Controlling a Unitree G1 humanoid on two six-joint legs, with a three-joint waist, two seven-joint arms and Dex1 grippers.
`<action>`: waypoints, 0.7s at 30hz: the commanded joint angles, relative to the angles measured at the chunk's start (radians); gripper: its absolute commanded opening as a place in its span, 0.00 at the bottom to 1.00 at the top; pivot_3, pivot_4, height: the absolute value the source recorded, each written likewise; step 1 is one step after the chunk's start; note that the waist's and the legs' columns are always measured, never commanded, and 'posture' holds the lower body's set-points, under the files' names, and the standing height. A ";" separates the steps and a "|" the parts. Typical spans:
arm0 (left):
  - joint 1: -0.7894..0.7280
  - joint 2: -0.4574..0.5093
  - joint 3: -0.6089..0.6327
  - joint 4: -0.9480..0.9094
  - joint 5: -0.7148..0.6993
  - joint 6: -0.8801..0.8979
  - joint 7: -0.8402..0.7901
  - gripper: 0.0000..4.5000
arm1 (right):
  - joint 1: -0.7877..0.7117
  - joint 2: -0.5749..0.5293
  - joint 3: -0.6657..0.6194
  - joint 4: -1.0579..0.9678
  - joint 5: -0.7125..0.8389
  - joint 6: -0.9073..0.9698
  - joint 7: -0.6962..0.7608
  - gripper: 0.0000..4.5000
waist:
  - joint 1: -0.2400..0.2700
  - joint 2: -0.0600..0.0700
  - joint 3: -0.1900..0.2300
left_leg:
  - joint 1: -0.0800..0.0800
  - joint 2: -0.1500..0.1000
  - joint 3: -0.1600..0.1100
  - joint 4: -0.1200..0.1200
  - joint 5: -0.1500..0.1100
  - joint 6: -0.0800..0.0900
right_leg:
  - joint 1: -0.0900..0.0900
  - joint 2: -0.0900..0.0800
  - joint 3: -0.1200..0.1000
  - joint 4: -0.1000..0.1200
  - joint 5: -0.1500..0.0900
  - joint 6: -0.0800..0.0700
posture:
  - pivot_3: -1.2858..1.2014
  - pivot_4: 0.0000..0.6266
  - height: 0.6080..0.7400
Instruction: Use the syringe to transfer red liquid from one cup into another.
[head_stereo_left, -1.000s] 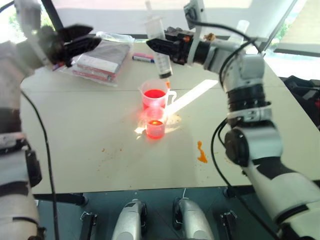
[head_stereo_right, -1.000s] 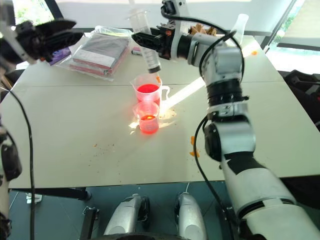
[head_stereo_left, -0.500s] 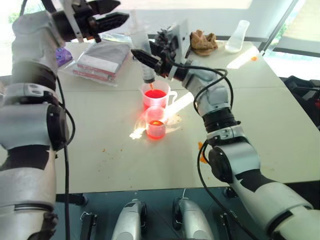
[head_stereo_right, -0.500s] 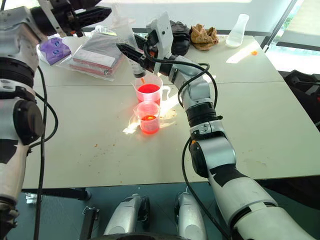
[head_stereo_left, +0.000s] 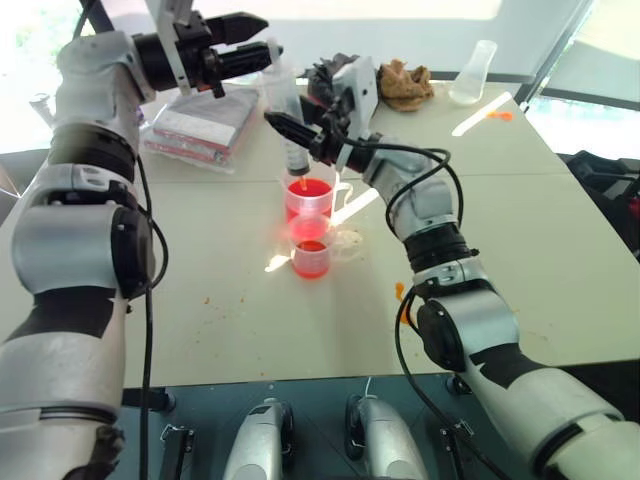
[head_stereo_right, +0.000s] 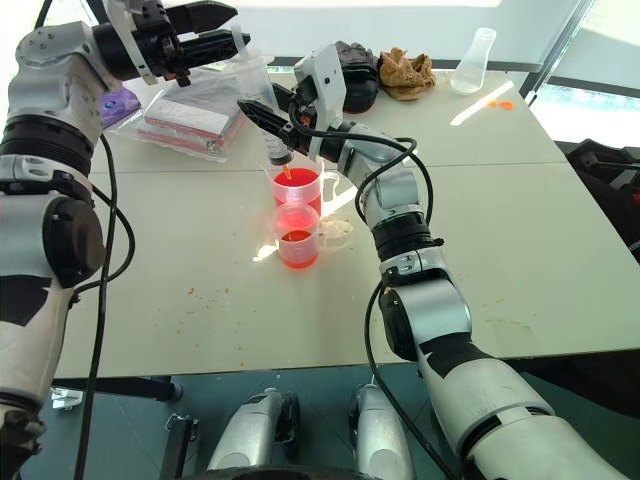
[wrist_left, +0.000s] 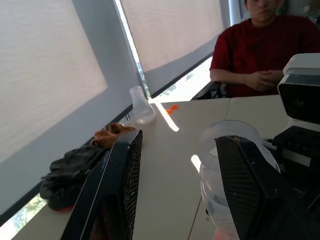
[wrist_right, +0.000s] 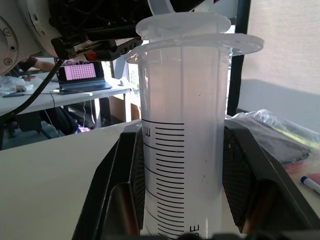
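Clear plastic syringe (head_stereo_right: 272, 118), clamped upright in the right jaws (head_stereo_right: 268, 120) with its tip in the handled measuring cup (head_stereo_right: 296, 186) on the counter (head_stereo_right: 520, 240), probably needs its plunger raised steadily by the parted, empty left jaws (head_stereo_right: 222, 30).

A handled measuring cup (head_stereo_left: 310, 199) stands mid-table (head_stereo_left: 560, 270), the smaller cup (head_stereo_left: 310, 256) touching it in front. A syringe (head_stereo_left: 287, 125) hangs upright above the measuring cup.
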 joint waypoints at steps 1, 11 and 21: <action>-0.007 -0.037 -0.005 -0.025 0.023 -0.036 -0.017 0.53 | -0.007 0.022 0.014 0.016 -0.012 -0.065 -0.009 0.33 | 0.002 0.000 0.000 | 0.000 0.000 0.000 0.000 0.000 0.000 | 0.000 0.000 0.000 0.000 0.000 0.000 | 0.52 0.24 1.00; 0.045 -0.098 -0.005 -0.029 0.053 -0.073 -0.014 0.04 | -0.009 0.023 0.010 0.147 -0.053 -0.191 -0.046 0.33 | -0.002 0.000 0.000 | 0.000 0.000 0.000 0.001 0.000 -0.001 | 0.000 0.000 0.000 0.000 0.000 0.000 | 0.52 0.24 1.00; 0.059 -0.127 0.006 -0.028 0.058 -0.066 0.005 0.00 | 0.024 0.028 0.020 0.172 -0.076 -0.225 -0.053 0.33 | -0.001 0.000 0.000 | 0.000 0.000 0.000 0.001 0.001 -0.001 | 0.000 0.000 0.000 0.000 0.000 0.000 | 0.52 0.24 1.00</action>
